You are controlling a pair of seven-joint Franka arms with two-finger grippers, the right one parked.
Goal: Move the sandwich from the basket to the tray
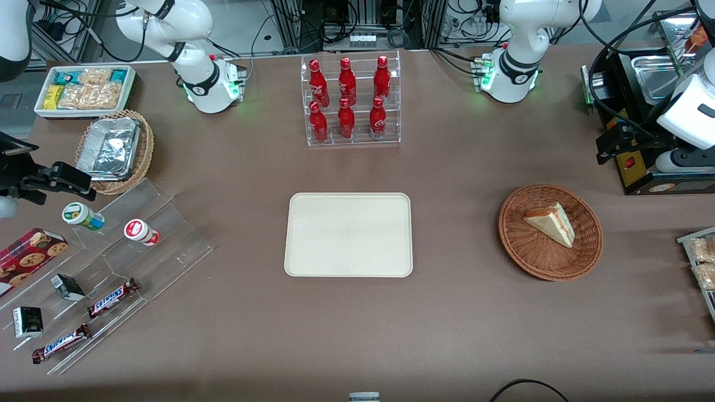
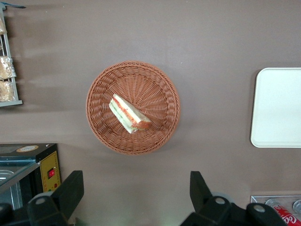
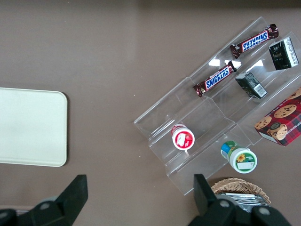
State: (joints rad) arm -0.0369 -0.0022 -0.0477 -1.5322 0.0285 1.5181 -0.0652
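Observation:
The sandwich (image 1: 550, 223), a pale bread wedge with an orange-red and green stripe, lies in the reddish-brown wicker basket (image 1: 536, 267). The left wrist view shows both from above: the sandwich (image 2: 128, 114) in the basket (image 2: 157, 80). The cream tray (image 1: 349, 234) lies bare mid-table, beside the basket toward the parked arm's end; its edge shows in the left wrist view (image 2: 277, 108). My left gripper (image 1: 606, 146) hangs high above the table, farther from the front camera than the basket, open and empty (image 2: 135, 181).
A clear rack of red bottles (image 1: 352, 100) stands farther from the front camera than the tray. A black appliance (image 1: 642, 117) stands by my gripper. A rack of bagged snacks (image 1: 701, 262) lies at the working arm's end. A clear tiered stand (image 1: 111, 268) with snacks lies toward the parked arm's end.

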